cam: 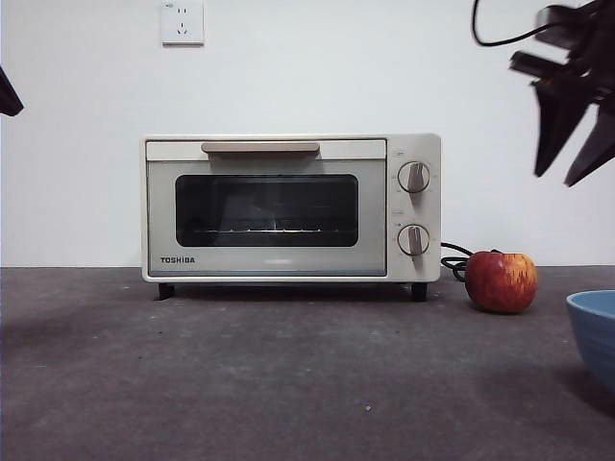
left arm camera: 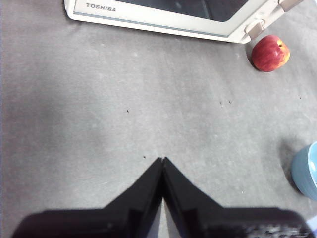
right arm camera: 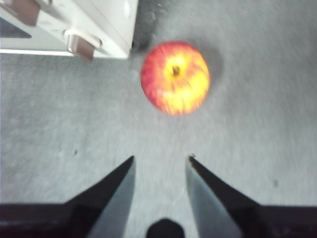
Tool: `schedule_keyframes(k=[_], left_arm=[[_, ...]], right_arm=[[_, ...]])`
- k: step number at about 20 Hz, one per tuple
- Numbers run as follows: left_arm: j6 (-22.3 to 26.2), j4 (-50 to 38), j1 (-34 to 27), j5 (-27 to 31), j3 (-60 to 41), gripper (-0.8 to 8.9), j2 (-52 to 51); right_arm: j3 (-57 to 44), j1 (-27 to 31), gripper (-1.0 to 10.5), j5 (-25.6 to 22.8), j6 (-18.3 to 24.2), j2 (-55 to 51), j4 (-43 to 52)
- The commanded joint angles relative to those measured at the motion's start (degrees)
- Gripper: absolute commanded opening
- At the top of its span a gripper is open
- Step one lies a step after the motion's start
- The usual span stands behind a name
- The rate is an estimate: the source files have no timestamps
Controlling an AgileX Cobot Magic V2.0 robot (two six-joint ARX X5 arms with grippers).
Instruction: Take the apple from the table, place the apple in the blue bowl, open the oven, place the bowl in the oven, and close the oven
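The red and yellow apple (cam: 501,281) (left arm camera: 270,53) (right arm camera: 175,77) rests on the dark grey table (cam: 269,375) just right of the oven (cam: 291,206). The oven's glass door is closed, its beige handle (cam: 260,148) along the top. My right gripper (cam: 575,144) (right arm camera: 161,163) hangs open high above the apple, nothing between its jaws. The blue bowl (cam: 594,331) (left arm camera: 307,171) stands at the right edge, only partly in view. My left gripper (left arm camera: 163,161) is shut and holds nothing, above bare table in front of the oven; in the front view it is a black tip (cam: 9,96) at the left edge.
A black cord (cam: 455,261) loops on the table between the oven and the apple. A white wall socket (cam: 183,22) sits above the oven. The oven's two knobs (cam: 414,177) face forward on its right side.
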State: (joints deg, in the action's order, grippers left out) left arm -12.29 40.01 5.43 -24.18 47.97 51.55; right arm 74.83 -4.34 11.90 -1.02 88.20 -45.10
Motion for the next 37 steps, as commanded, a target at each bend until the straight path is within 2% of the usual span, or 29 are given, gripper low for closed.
schedule_keyframes(k=[1,3,4,17,23,30,31,32,34,35,37], left_arm=[[0.98,-0.2,0.63,0.22,-0.15,-0.05,0.11],[1.68,-0.2,0.66,0.2,-0.15,-0.05,0.11],[2.03,-0.2,0.68,0.2,-0.15,-0.05,0.11],[2.45,-0.22,0.68,0.2,-0.15,-0.05,1.14],[2.43,-0.2,0.68,0.17,-0.15,-0.05,1.14],[2.43,-0.17,0.68,0.2,-0.15,-0.05,1.16],[2.43,-0.17,0.68,0.2,-0.15,-0.05,1.16],[2.4,-0.2,0.68,0.2,-0.15,-0.05,1.18],[2.4,-0.17,0.68,0.2,-0.15,-0.05,1.18],[2.4,-0.17,0.68,0.2,-0.15,-0.05,1.18],[2.4,-0.17,0.68,0.17,-0.15,-0.05,1.18]], right_arm=[[1.95,-1.68,4.2,-3.02,1.25,2.89,0.13],[2.67,-2.8,6.6,-4.98,1.88,4.98,1.09],[2.71,-2.93,7.2,-5.07,2.75,5.92,1.75],[4.48,-3.19,7.2,-5.79,2.75,16.7,12.24],[11.41,-3.19,7.2,-5.95,2.8,22.88,10.32],[12.02,-3.19,7.2,-5.38,2.8,27.91,9.99],[12.02,-3.19,7.0,-4.7,2.78,28.35,9.92],[12.02,-3.19,6.2,-3.91,2.75,28.68,10.1],[12.02,-3.21,2.4,-3.63,2.47,28.76,10.25],[12.02,-3.19,-0.2,-3.65,2.51,28.76,10.1],[12.02,-3.19,-0.1,-4.0,0.68,28.76,9.16]])
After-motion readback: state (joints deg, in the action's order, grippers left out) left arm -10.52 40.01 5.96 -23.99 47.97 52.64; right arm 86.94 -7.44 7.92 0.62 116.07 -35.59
